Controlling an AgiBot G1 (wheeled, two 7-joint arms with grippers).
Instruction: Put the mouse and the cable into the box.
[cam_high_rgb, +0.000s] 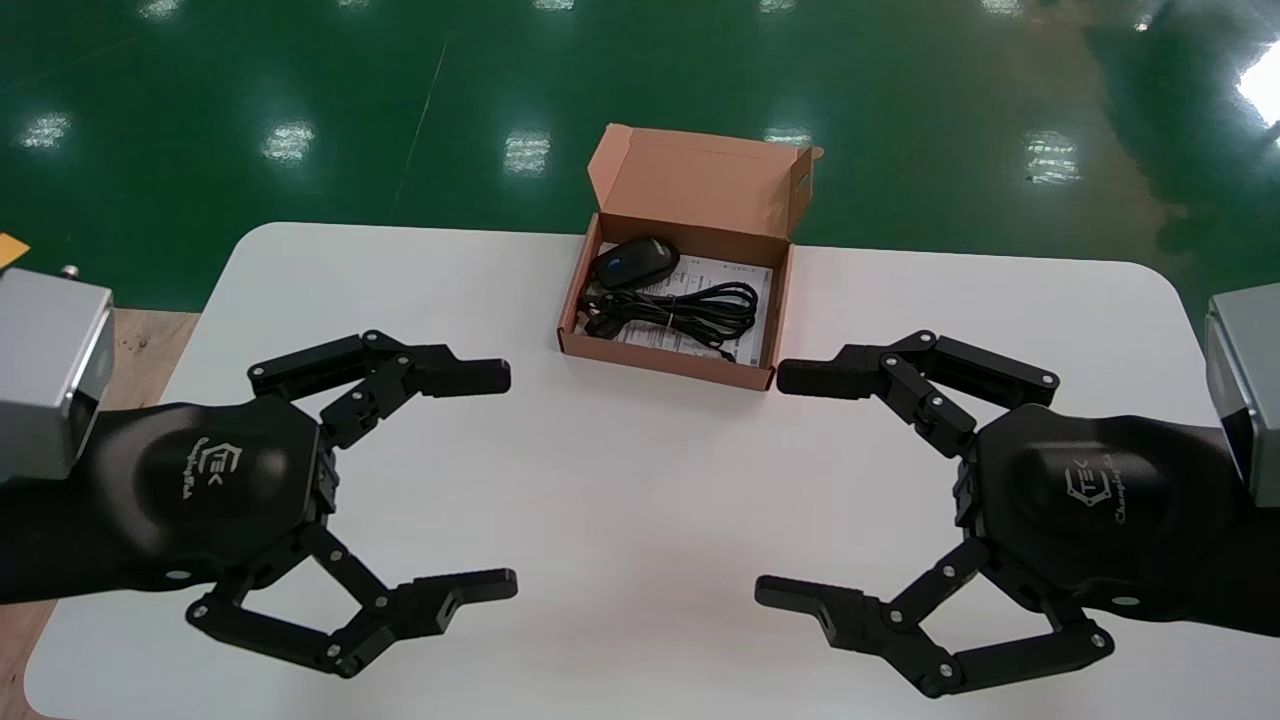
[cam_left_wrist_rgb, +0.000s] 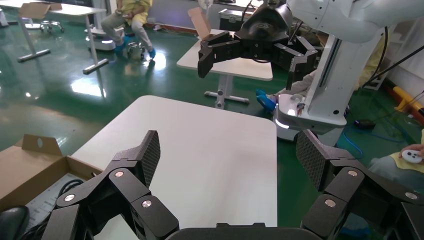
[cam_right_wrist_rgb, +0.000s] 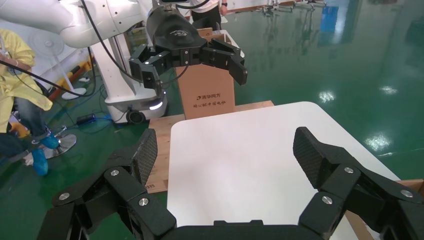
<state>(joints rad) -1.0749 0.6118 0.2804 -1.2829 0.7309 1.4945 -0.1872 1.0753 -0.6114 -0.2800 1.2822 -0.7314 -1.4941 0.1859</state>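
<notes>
1. Two things lie inside the box (cam_high_rgb: 665, 360): the mouse (cam_high_rgb: 634, 262) in its far-left corner, the cable (cam_high_rgb: 680, 310) coiled just nearer.
2. Left gripper (cam_high_rgb: 505, 480) hovers off the box's front left, jaws wide, empty.
3. Right gripper (cam_high_rgb: 775, 485) hovers off its front right, equally wide.

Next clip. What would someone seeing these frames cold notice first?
Two large black claws fill the foreground: the left end effector and right end effector, both wide open and empty, facing each other above the white table. Between them, at the table's far edge, an open cardboard box already holds the black mouse and coiled cable.
</notes>
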